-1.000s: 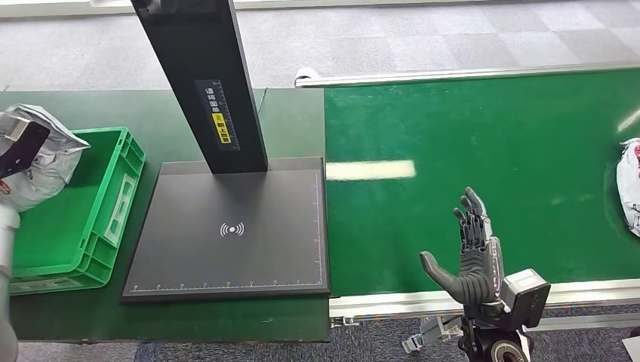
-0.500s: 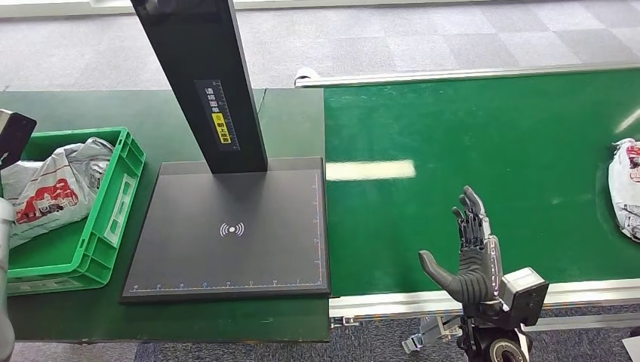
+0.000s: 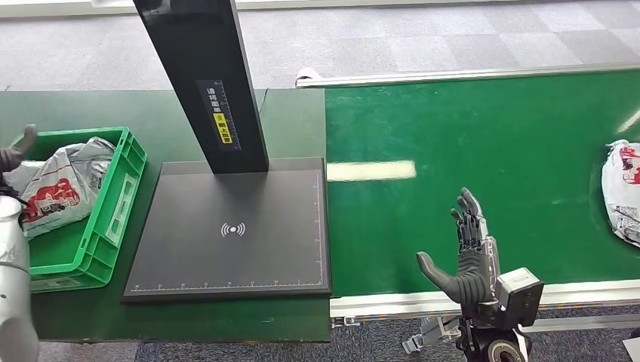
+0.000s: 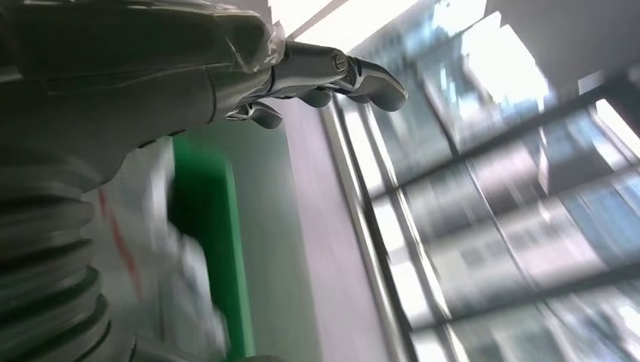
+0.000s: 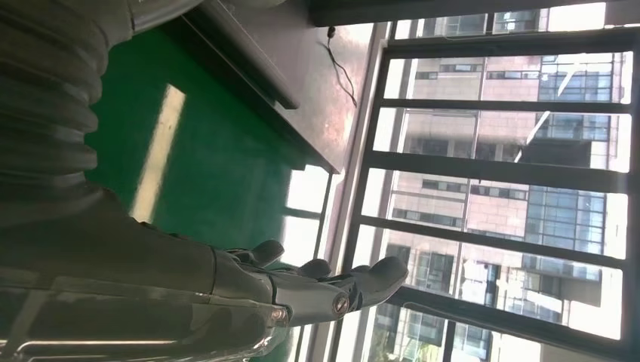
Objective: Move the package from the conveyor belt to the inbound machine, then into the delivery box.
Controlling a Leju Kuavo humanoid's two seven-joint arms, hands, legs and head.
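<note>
A grey and white package [image 3: 56,188] with red print lies in the green delivery box [image 3: 113,204] at the left. My left hand [image 3: 13,154] hovers at the box's far-left side, fingers spread and empty; the left wrist view shows its fingers [image 4: 332,72] extended over the blurred box [image 4: 204,226]. My right hand [image 3: 469,253] stands upright and open over the near edge of the green conveyor belt [image 3: 483,143], holding nothing. A second package [image 3: 623,188] lies on the belt at the far right. The inbound machine's black plate [image 3: 234,230] sits bare between box and belt.
The machine's black post [image 3: 207,75] rises from the back of the plate. The belt's metal rail [image 3: 423,302] runs along the near edge. Grey carpet tiles [image 3: 453,38] lie beyond the table.
My left hand let go of the package, which dropped into the green box; the hand then pulled back to the left. The package on the belt drifted slightly left. The right hand stayed put.
</note>
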